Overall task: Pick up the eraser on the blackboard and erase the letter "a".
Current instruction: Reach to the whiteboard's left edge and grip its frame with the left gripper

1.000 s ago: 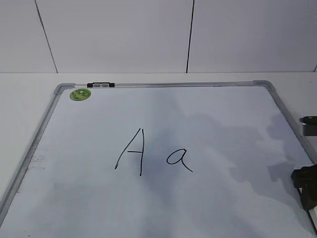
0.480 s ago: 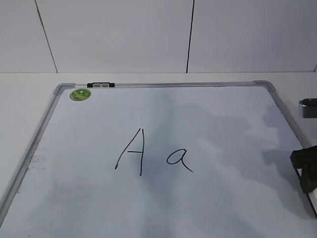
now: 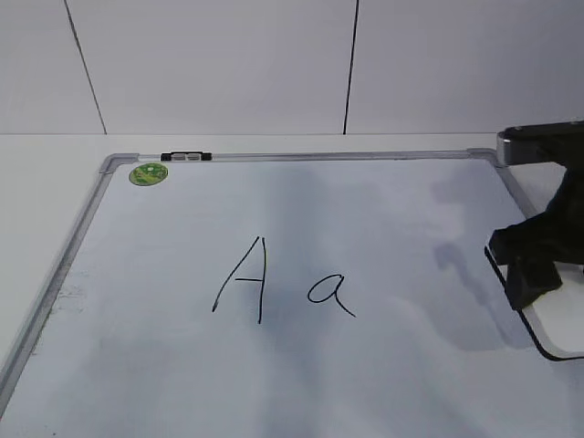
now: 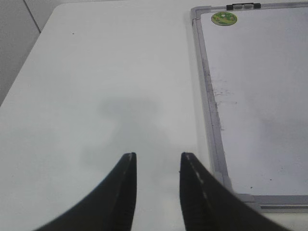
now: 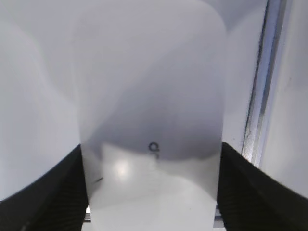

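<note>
My right gripper (image 3: pixel 534 260) is shut on the eraser (image 3: pixel 558 321), a white block with a thin black underside, and holds it over the blackboard's right edge. In the right wrist view the eraser (image 5: pixel 151 110) fills the middle between both black fingers (image 5: pixel 50 192), with the gripper (image 5: pixel 150 161) closed on its sides. The blackboard (image 3: pixel 301 156) is a white board in a silver frame. The small letter "a" (image 3: pixel 330 294) sits near its middle, left of the eraser. My left gripper (image 4: pixel 156 161) is open and empty over the table, left of the board's frame (image 4: pixel 207 96).
A tall capital "A" (image 3: pixel 242 278) stands left of the small "a". A round green magnet (image 3: pixel 148 173) and a black clip (image 3: pixel 185 156) sit at the board's top left; the magnet also shows in the left wrist view (image 4: pixel 224 19). White wall behind.
My right gripper, holding the eraser, has moved up and leftward from the right edge of the view. Its shadow on the board has shifted with it. The letters are unchanged.
</note>
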{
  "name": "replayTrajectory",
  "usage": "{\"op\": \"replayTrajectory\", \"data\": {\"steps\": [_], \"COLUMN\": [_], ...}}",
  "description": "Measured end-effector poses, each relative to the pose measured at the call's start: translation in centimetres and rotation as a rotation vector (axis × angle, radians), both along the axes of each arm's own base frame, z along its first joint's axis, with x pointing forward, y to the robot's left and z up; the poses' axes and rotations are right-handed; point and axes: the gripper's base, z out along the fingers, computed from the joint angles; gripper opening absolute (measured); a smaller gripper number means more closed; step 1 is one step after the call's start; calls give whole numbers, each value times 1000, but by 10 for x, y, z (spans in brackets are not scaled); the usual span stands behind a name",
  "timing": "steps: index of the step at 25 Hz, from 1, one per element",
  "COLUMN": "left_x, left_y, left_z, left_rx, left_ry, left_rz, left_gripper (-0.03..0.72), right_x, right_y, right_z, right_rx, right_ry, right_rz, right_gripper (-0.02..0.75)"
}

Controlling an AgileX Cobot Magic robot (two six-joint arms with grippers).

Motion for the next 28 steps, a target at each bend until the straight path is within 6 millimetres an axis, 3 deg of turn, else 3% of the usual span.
{"op": "replayTrajectory", "data": {"steps": [5, 13, 28], "left_x": [0, 0, 0], "left_y": [0, 0, 0], "left_z": [0, 0, 0], "left_rx": [0, 0, 0], "left_ry": [0, 0, 0], "left_rz": [0, 0, 0], "left_gripper": [235, 235, 235], "right_x": [6, 20, 29], "right_y": [18, 49, 55], "right_z": [10, 10, 6], "right_rx": [9, 5, 7], "right_ry": [-18, 7, 37], "right_rz": [58, 146, 159], "right_gripper": [571, 571, 571]}}
